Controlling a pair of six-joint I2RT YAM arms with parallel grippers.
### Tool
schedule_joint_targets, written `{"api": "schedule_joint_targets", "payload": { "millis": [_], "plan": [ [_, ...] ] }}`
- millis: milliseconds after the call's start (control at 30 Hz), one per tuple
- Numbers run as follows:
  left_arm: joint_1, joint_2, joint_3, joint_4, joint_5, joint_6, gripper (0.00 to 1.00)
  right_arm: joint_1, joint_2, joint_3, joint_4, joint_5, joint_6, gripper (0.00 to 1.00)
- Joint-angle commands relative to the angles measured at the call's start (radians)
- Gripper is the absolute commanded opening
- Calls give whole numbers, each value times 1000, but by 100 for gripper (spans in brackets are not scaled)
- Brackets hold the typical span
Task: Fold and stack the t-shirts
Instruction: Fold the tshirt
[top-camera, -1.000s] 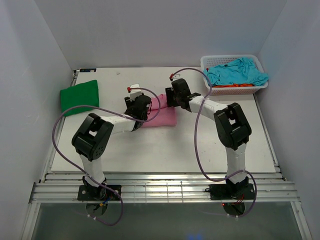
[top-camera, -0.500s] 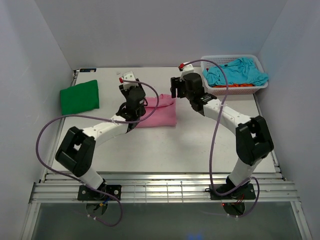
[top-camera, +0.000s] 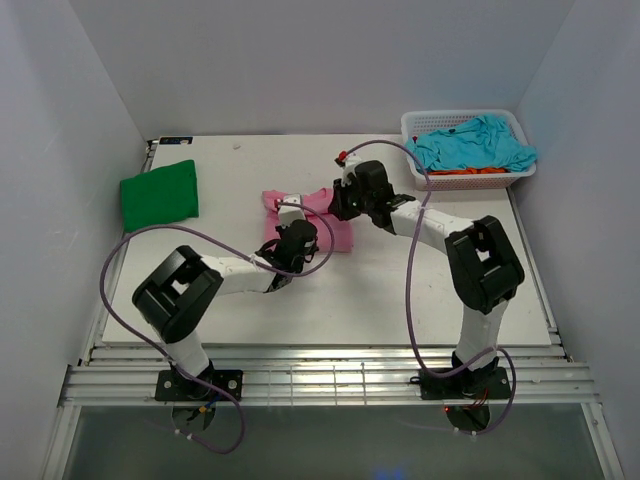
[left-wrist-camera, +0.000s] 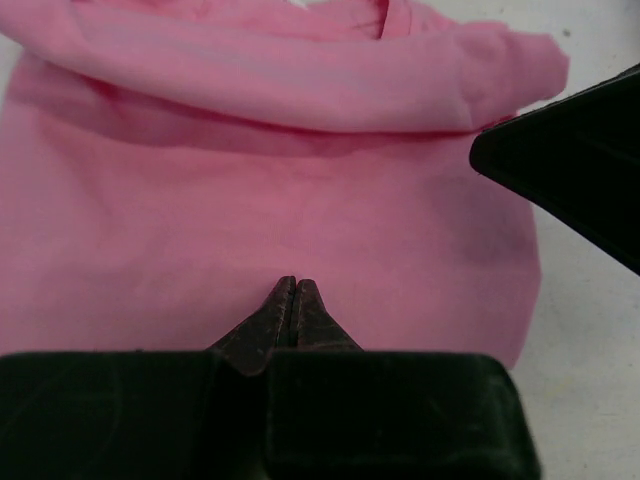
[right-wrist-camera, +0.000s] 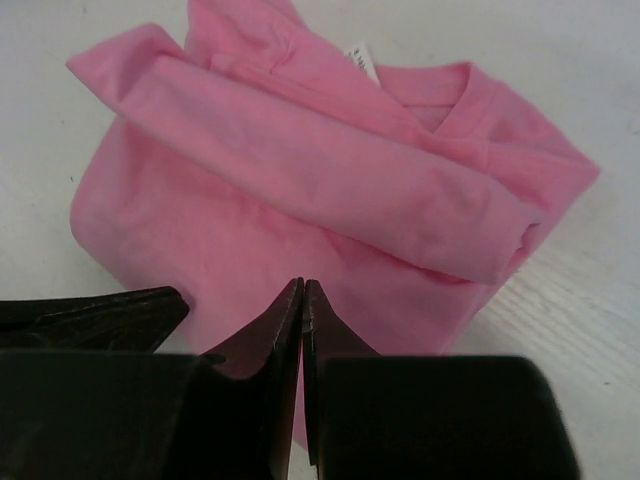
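A pink t-shirt lies folded at the middle of the table, with a rolled fold along its far side and its collar showing. My left gripper is shut at its near left edge, tips over the cloth. My right gripper is shut at its right edge, tips over the cloth. Nothing shows between either pair of fingers. A green t-shirt lies folded at the far left. Turquoise and orange t-shirts lie in the basket.
The white mesh basket stands at the table's far right corner. The side walls are close on both sides. Purple cables loop from both arms over the near half of the table.
The left arm has drawn back from the shirt's far edge to its near edge. Both grippers, open before, are now shut. The pink shirt still shows a rolled fold.
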Motion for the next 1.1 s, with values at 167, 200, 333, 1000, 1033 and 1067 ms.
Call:
{"api": "schedule_joint_targets", "payload": {
  "millis": [167,200,333,1000,1033,1067],
  "plan": [
    [3,96,62,-6,22,-29,0,8,84,84,-24,-131,28,8],
    [3,105,65,-6,19,-27,0,8,95,87,-27,-133,30,8],
    [3,138,73,-3,14,-35,0,8,123,98,-26,-137,28,8],
    [-8,55,-80,-4,14,-130,0,6,388,412,-112,-53,13,8],
    [-10,47,-92,-4,9,-133,0,8,397,437,-142,-44,8,8],
    [-16,35,-115,-4,6,-139,0,6,406,487,-150,-22,1,8]
  ]
}}
